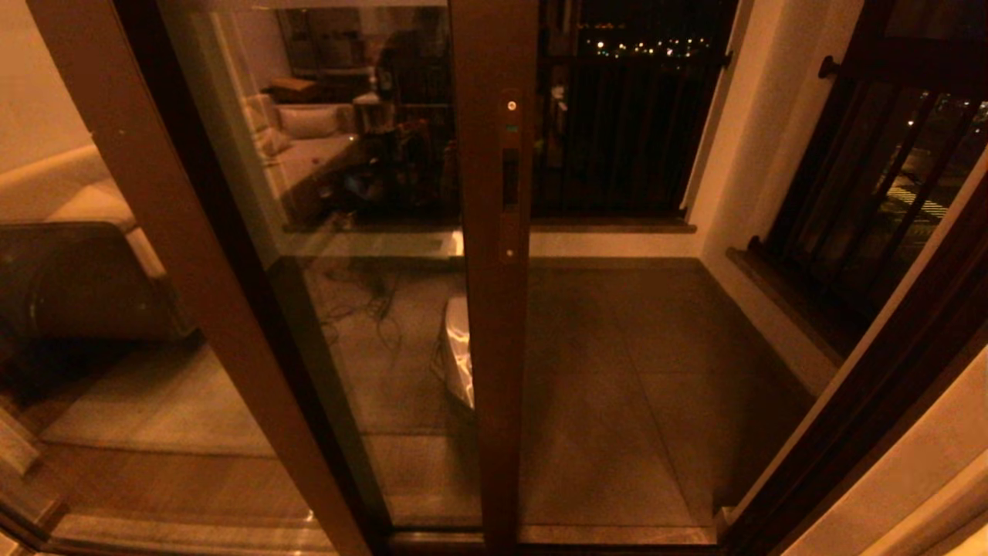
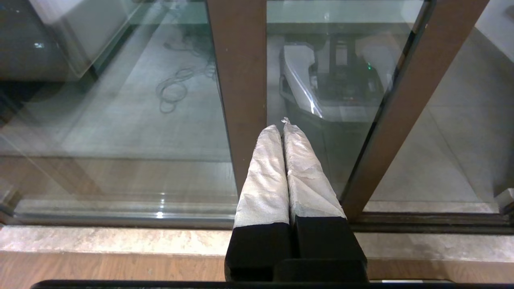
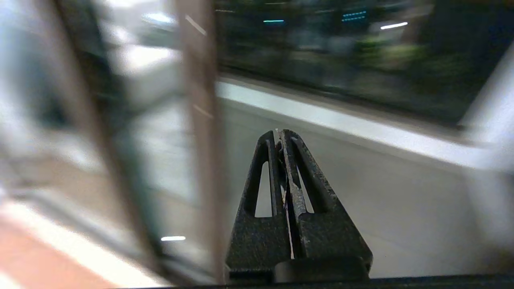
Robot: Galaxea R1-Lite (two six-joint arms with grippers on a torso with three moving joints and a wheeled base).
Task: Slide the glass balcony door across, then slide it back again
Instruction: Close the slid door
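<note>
Glass balcony door [image 1: 370, 255] stands partly slid across, its dark brown stile with the recessed handle slot [image 1: 510, 179] upright near the middle of the head view, the tiled balcony floor [image 1: 641, 371] open beside it. Left gripper [image 2: 284, 122], fingers pressed together and holding nothing, points at the pane low near the sill [image 2: 120, 241]. Right gripper [image 3: 280, 134], likewise closed and empty, hangs just beside the door's stile [image 3: 202, 140].

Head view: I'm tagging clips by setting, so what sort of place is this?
Most likely a home flat at night, at the threshold to a balcony. The glass balcony door reflects a sofa, and beyond it lie a tiled floor and a black-barred window with city lights.
</note>
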